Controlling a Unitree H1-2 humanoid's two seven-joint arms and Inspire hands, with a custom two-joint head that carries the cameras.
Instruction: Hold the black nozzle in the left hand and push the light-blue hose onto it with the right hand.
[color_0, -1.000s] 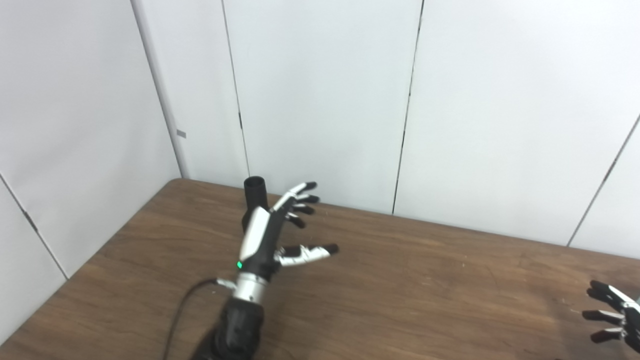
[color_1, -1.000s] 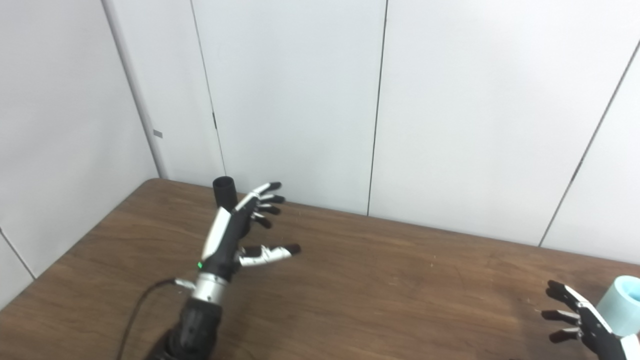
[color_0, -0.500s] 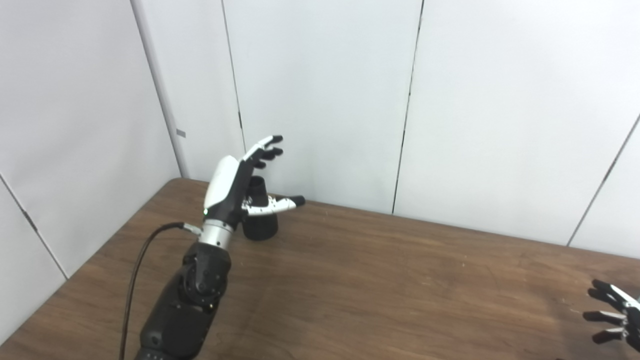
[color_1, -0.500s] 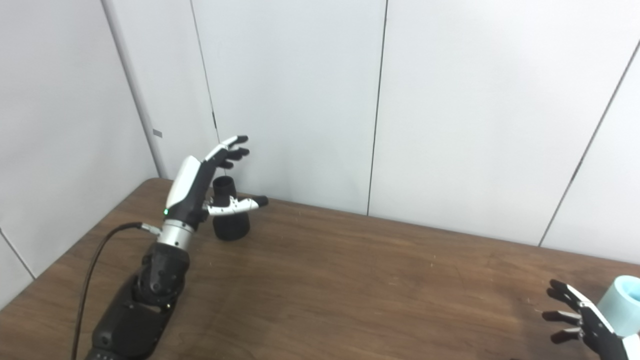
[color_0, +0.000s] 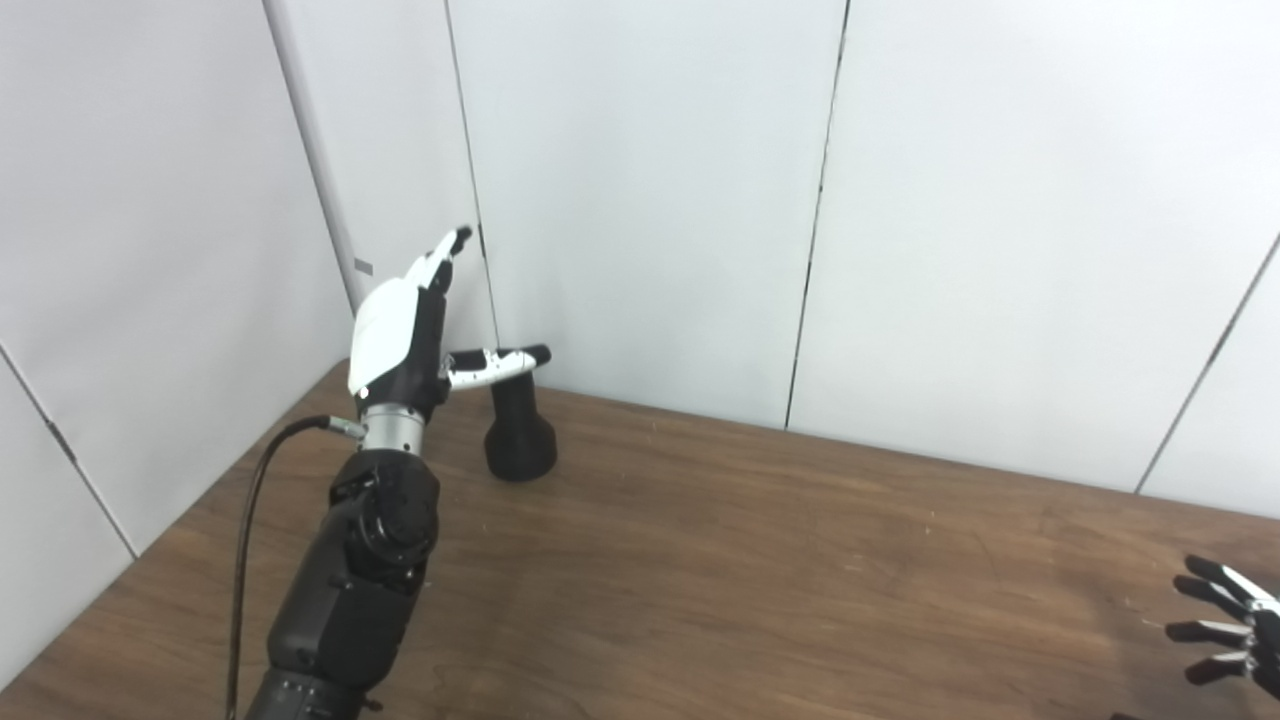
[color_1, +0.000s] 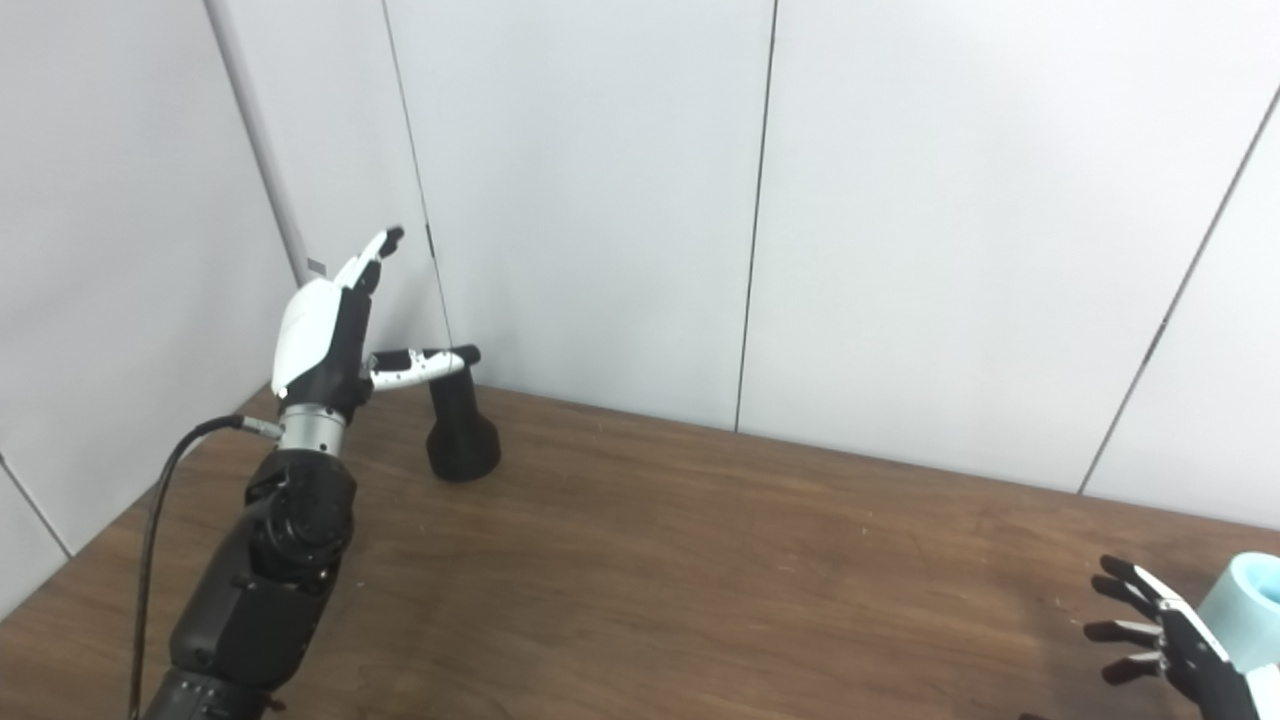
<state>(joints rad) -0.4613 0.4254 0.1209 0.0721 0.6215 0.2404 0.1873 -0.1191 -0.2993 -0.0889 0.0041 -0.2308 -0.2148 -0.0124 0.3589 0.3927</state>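
Since the earlier frames, the left hand (color_0: 400, 330) had risen from low over the table and swung toward the far left corner, so that the black nozzle (color_0: 518, 430), previously hidden in part behind the palm, stood exposed. That hand was raised with its white back toward the cameras, fingers (color_0: 440, 260) extended upward and spread from the thumb (color_0: 497, 362), which reached sideways across the nozzle's narrow top. Whether the thumb touched the nozzle or merely passed in front of it could not be settled from these views. The hand held nothing.

The black nozzle stood upright on its wide, flared base near the far left corner of the brown wooden table (color_0: 760, 590), close to the white wall panels (color_0: 650, 190), narrow end uppermost. A black cable (color_0: 245, 530) curved from the left wrist down toward the near edge of the table.

The right hand (color_1: 1165, 645) lay at the near right corner of the table, only partly in frame, its fingers spread apart and grasping nothing. The light-blue hose (color_1: 1240, 610) appeared in the right eye view alone, as a pale cylindrical end just beside and behind that hand at the right edge; it was not enclosed by the fingers. Nozzle and hose were well apart, at opposite ends of the table.
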